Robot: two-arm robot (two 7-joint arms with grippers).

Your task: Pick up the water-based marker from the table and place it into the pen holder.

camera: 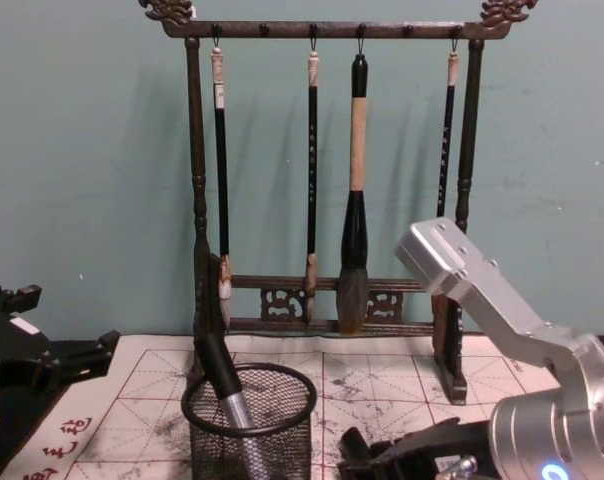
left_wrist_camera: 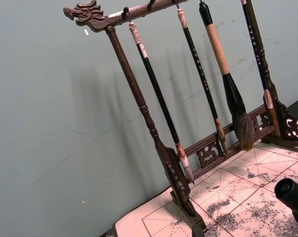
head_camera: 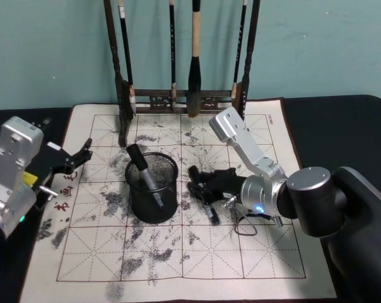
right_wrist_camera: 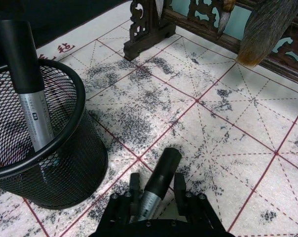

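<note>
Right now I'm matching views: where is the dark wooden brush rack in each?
Head: dark wooden brush rack, top centre.
Left wrist: rack slanting against the teal wall.
Right wrist: rack's carved base, beyond the black wire-mesh cup.
Chest: rack upright, centre.
Shared landmark: the thick tan-handled brush hanging from it.

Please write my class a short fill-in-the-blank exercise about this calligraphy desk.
1. The pen holder holds ____ marker.
2. ____ brushes hang on the wooden rack.
3. The right gripper is down at a second marker, on the pen holder's ____ side.
4. The left gripper is at the mat's ____ edge.
Missing words: one; four; right; left.
</note>
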